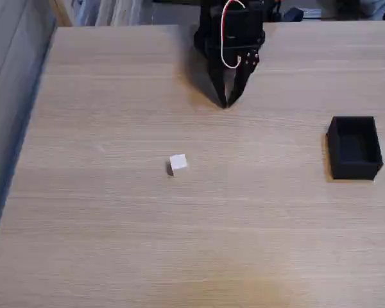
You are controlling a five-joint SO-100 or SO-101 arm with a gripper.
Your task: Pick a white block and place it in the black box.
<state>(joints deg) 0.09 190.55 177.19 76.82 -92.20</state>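
Observation:
In the fixed view a tiny white block lies alone on the wooden table, left of centre. At the right side stands the black box, open at the top, with nothing visible inside. My black gripper, with white and red wires on it, is at the top centre with its tips pointing down at the table. Its fingertips meet, so it is shut with nothing held. It is beyond and to the right of the block, and far left of the box.
The light wooden table spans the view. Its left edge runs diagonally beside a grey floor strip. Clutter lies beyond the table's far edge at the top.

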